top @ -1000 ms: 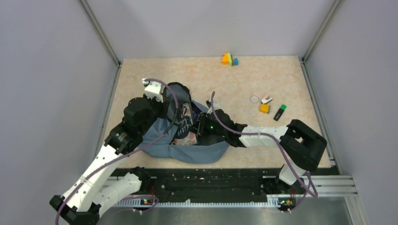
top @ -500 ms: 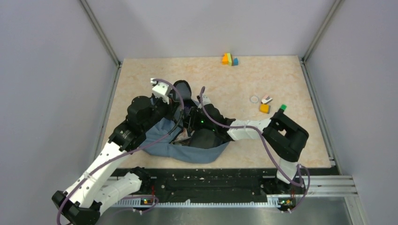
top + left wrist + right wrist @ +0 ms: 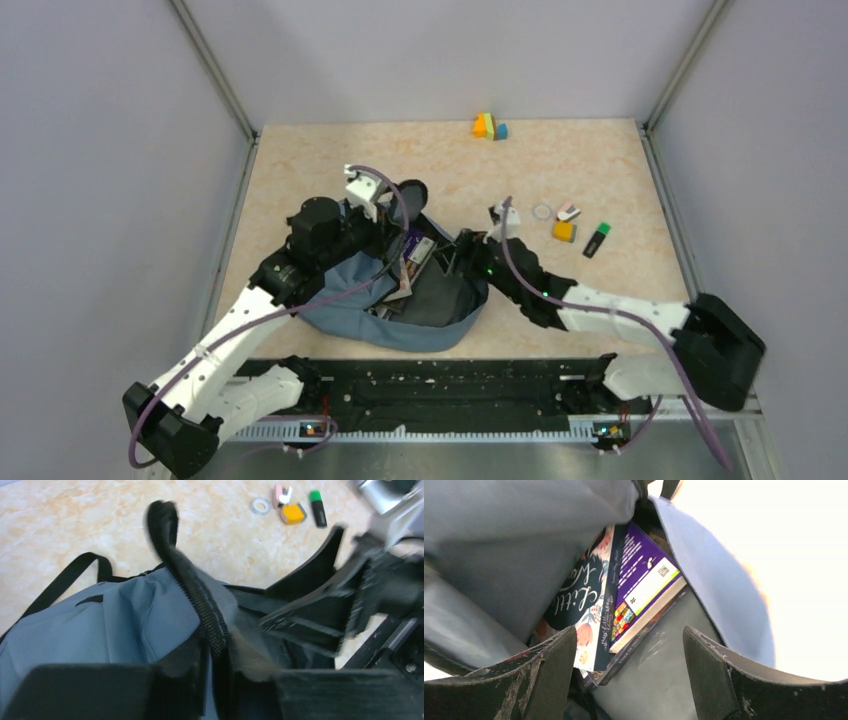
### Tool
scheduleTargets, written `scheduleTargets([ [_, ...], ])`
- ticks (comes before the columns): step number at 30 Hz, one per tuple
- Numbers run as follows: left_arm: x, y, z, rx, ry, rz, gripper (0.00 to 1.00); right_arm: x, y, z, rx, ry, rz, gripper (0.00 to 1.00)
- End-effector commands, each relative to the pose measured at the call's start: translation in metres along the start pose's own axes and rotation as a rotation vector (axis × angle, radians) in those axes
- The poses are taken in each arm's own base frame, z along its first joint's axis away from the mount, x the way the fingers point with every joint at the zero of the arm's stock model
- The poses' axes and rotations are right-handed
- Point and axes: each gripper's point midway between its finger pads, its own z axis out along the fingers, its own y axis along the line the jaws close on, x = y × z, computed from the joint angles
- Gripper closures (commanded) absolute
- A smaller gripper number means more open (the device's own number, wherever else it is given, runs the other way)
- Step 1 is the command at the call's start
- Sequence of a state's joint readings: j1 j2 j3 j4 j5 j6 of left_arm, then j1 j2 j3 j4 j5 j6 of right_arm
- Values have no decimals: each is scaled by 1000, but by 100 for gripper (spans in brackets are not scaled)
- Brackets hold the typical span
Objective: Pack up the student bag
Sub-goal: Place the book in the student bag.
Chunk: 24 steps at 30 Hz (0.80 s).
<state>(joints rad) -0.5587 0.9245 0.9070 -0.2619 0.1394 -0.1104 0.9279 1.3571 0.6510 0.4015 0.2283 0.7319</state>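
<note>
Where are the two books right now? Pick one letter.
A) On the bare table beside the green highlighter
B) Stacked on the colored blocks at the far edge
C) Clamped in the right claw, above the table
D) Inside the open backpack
D: the right wrist view looks into the student bag, where the purple book and the dark floral book lie together between its blue walls, ahead of the open right claw.
</note>
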Motion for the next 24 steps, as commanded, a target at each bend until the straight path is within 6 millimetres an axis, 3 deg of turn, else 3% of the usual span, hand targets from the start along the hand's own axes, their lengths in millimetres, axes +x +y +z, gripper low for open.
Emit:
scheduleTargets([
  [1,-3,-33,12,157,30,1,60,-36,-27,-46,108,-122,-46,24],
  [3,0,-44,14,190,57,12,30,-50,-34,-67,129,-178,-57,23],
  [4,0,-48,14,197,60,18,23,-58,-36,-78,137,-214,-60,23],
  [9,-19,-58,-4,186,-49,29,12,-92,-29,-117,81,-350,-111,23],
  [13,-33,-68,-23,223,-114,-70,9,-105,-4,-131,-34,-378,-207,25],
  [16,-30,-82,-34,294,-106,-152,5,-108,21,-137,-154,-381,-258,27],
  [19,-16,-62,-35,148,-40,-281,4,-99,50,-134,-287,-341,-299,29],
  [22,14,-7,-38,-164,36,-399,2,-77,72,-120,-373,-247,-310,31],
  [24,33,18,-43,-274,74,-483,2,-54,87,-108,-424,-177,-318,33],
])
